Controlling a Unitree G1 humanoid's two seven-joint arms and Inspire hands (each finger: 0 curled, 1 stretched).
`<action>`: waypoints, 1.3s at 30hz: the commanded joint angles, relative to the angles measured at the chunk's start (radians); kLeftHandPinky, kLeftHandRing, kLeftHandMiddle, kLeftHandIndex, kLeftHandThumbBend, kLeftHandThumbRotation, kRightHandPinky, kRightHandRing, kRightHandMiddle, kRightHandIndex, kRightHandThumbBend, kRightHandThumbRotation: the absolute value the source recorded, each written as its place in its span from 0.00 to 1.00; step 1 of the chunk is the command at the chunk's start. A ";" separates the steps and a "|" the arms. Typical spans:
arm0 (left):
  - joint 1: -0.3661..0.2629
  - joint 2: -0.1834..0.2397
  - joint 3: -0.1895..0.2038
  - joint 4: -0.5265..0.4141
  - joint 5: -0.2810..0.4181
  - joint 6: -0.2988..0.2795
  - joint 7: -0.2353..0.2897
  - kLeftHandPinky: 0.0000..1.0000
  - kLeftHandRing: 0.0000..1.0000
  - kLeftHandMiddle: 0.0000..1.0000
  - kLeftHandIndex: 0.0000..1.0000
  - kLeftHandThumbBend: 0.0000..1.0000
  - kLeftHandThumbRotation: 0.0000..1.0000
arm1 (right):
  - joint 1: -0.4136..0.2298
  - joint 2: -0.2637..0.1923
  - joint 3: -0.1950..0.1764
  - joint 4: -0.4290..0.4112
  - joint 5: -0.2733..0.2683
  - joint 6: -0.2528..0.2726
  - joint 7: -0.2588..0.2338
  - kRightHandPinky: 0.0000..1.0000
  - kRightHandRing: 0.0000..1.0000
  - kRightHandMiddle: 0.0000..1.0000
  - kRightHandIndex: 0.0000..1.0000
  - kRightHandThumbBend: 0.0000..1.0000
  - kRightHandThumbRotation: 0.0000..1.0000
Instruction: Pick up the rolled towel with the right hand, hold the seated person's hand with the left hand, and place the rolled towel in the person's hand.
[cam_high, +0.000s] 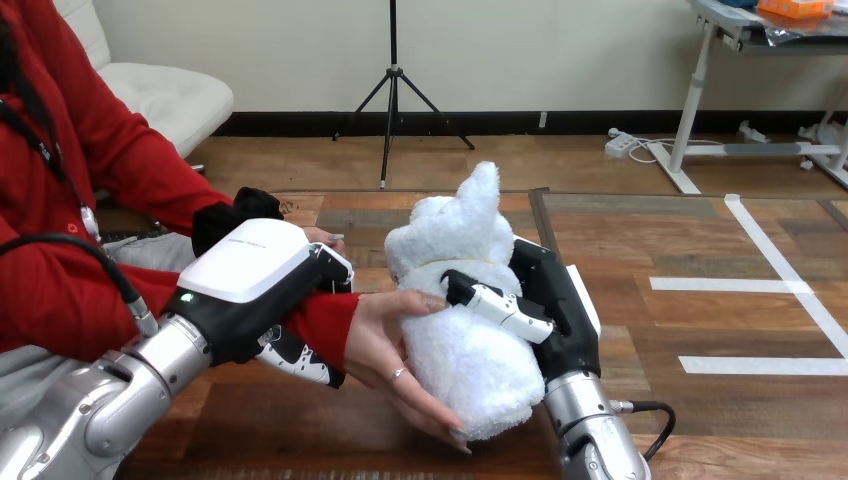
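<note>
Nearest me, my right hand (555, 300) is clamping the rolled towel (460, 350), thumb across its front, and pressing it into the person's hand (395, 350), which is cupping its lower side above the table (300, 420). To the left, my left hand (250, 265) is curling its fingers round the person's red-sleeved wrist. My worry: if I release before their fingers are closing, the towel could roll off and drop.

The head camera looks forward and down, close over the wooden table (300, 430)
</note>
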 joint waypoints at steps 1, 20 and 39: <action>-0.011 -0.001 0.047 -0.037 -0.024 0.017 0.012 0.29 0.32 0.37 0.36 0.81 0.03 | -0.049 0.221 0.030 -0.031 -0.024 -0.071 -0.041 0.08 0.13 0.23 0.27 0.57 0.00; -0.014 -0.008 0.038 -0.024 -0.014 0.014 0.026 0.28 0.32 0.37 0.37 0.80 0.04 | -0.043 0.211 0.061 -0.038 -0.038 -0.065 -0.087 0.11 0.15 0.25 0.29 0.61 0.00; -0.016 -0.009 0.035 -0.013 -0.013 0.010 0.029 0.29 0.33 0.37 0.37 0.80 0.04 | -0.042 0.198 0.090 -0.037 -0.048 -0.072 -0.137 0.14 0.17 0.29 0.33 0.66 0.00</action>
